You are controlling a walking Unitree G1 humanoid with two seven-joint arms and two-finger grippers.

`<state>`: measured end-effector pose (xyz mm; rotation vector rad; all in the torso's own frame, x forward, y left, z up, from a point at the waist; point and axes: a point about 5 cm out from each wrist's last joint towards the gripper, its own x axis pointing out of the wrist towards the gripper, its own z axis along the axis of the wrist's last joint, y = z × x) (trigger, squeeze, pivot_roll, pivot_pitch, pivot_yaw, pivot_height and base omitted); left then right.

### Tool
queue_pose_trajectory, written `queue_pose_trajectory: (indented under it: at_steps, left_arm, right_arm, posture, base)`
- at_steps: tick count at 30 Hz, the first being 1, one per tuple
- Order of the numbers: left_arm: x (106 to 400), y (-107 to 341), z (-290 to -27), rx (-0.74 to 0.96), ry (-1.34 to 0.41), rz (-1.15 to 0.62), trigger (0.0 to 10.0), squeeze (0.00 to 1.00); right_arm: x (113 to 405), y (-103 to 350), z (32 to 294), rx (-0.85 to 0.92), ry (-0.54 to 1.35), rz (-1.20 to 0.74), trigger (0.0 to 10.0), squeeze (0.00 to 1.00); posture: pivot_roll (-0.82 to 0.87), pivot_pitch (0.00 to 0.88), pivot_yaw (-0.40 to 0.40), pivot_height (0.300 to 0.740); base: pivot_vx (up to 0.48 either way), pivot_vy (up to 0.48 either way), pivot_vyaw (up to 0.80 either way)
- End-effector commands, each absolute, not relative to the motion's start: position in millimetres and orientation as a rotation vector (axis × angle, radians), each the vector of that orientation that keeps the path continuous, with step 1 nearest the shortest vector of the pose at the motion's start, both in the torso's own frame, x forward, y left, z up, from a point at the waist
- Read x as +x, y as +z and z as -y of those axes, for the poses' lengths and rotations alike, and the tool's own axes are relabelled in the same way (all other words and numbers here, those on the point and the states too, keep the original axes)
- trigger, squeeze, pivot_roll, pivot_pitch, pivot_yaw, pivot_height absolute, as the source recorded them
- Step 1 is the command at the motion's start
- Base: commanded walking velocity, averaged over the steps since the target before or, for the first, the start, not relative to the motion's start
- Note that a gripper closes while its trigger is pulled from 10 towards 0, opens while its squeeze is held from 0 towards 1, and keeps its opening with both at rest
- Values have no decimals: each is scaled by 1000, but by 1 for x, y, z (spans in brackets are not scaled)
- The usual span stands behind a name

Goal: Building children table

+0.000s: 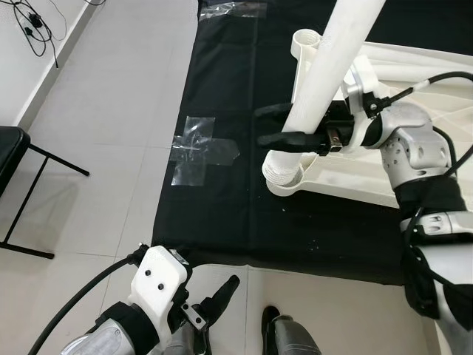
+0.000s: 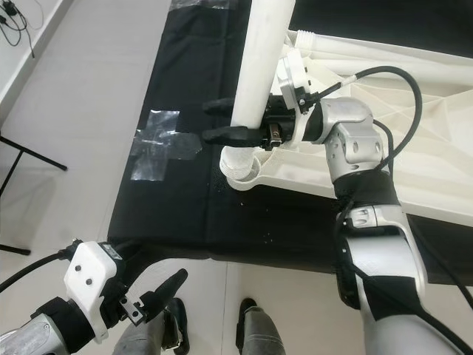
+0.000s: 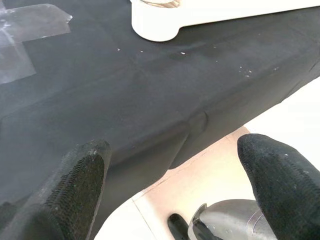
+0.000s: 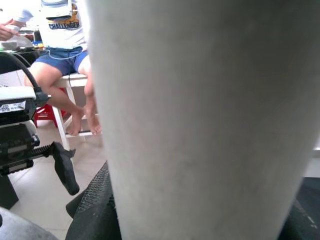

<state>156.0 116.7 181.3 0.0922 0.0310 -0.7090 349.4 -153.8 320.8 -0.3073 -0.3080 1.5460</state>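
Fingers [image 1: 275, 111] of right gripper [image 1: 277, 124] clamped around near-upright white table leg [image 1: 332, 63], foot seemingly in tabletop [image 1: 355, 174] corner socket.

The table top [image 1: 414, 166] lies on a cloth-covered table [image 1: 222, 207], far right. A table leg [image 1: 329, 66] stands in its near-left corner socket [image 1: 284, 174]. Tape [image 1: 196, 148] sits left; a chair [image 1: 15, 170] far left.

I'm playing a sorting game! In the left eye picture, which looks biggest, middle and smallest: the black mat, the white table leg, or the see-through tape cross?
1. Black mat, largest by far.
2. White table leg in the right gripper; it is nearer the camera, which enlarges it.
3. Tape cross, smallest.
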Motion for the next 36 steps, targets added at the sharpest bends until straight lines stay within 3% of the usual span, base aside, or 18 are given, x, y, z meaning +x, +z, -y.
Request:
queue_pose_trajectory:
  at_steps: [1,20,28,36]
  left_arm:
    - [152,177,-115,74,-718,-50,10000,0]
    - [152,177,-115,75,-720,-47,10000,0]
    - [152,177,-115,75,-718,-42,10000,0]
    - [152,177,-114,73,-718,-40,10000,0]
  right_arm:
    - [354,296,159,-270,1539,195,10000,0]
    - [340,287,157,-360,1645,118,10000,0]
    - [320,282,140,-490,1796,74,10000,0]
    - [322,281,129,-491,1829,61,10000,0]
  posture:
    - [48,425,-4,740]
    - [46,423,-4,740]
    - [47,424,-4,740]
    - [46,420,-6,740]
  base:
    - [0,0,0]
    - [0,0,0]
    - [0,0,0]
    - [0,0,0]
